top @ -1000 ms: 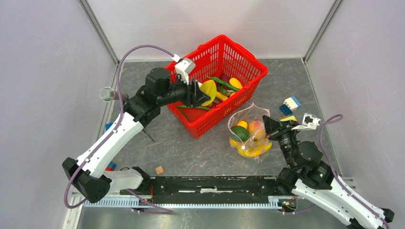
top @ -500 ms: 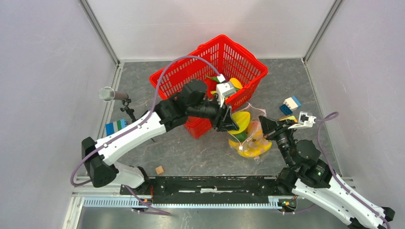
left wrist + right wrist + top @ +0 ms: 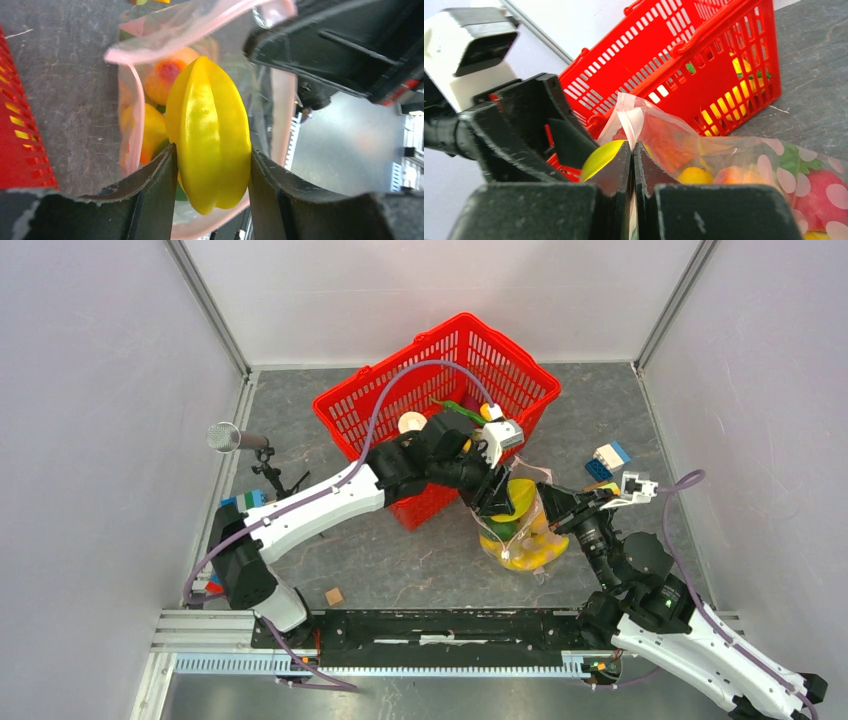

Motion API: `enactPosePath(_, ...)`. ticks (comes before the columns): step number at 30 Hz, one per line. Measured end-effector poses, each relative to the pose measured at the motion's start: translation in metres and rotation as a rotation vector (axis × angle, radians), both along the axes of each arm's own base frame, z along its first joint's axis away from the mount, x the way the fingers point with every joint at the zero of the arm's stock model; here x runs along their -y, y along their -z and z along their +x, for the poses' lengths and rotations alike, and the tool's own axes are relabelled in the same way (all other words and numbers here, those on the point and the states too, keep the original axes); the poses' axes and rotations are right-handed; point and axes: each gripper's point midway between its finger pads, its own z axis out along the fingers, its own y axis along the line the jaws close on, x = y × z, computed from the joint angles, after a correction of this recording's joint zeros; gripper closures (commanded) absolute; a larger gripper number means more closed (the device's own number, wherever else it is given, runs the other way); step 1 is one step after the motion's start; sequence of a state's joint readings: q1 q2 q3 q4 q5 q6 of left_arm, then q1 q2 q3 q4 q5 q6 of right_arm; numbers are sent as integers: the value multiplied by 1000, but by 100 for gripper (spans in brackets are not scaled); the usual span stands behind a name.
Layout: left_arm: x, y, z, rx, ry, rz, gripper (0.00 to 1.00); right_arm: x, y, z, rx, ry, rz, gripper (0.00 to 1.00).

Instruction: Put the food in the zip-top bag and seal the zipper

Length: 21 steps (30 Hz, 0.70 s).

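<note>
My left gripper (image 3: 507, 502) is shut on a glossy yellow ribbed star fruit (image 3: 210, 132) and holds it in the open mouth of the zip-top bag (image 3: 520, 535). The bag holds several toy fruits, yellow, orange and green (image 3: 162, 80). Its pale pink zipper strip (image 3: 150, 30) rims the mouth. My right gripper (image 3: 632, 147) is shut on the bag's rim (image 3: 631, 120) and holds it up on the right side (image 3: 560, 508). More food (image 3: 470, 415) lies in the red basket (image 3: 440, 350).
Coloured building bricks (image 3: 608, 460) lie right of the bag, more (image 3: 240, 505) by the left wall. A small wooden cube (image 3: 334, 597) sits near the front rail. A microphone on a stand (image 3: 228, 437) stands at the left. The basket is close behind the bag.
My left arm has carried the yellow star fruit from the red basket rightward and down into the bag's mouth. My right gripper has stayed shut on the bag's rim.
</note>
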<state>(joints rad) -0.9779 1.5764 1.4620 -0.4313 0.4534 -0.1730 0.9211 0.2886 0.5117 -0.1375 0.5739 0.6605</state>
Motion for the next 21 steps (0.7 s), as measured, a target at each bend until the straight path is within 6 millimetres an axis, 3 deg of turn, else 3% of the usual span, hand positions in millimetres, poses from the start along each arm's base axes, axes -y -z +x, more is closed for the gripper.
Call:
enactPosePath(5,6,15,14,41,-70,55,47,-10,-9,-4,30,-60,-27,94)
enactPosePath(9,11,18,20,64,-101,64,37,-14,-16,-7,52,-90,-35,94)
enactPosePath(14,20,14,22,69,-107,30,14,-13,-19,-8,64,-94,-31,93)
enactPosePath(15,21,12,21,68,-99,20,1,-12,-20,-9,67,-92,-27,93)
enactPosePath(21,28,3,11,48,-39,-29,0,-1,-25,-9,76,-50,1,93)
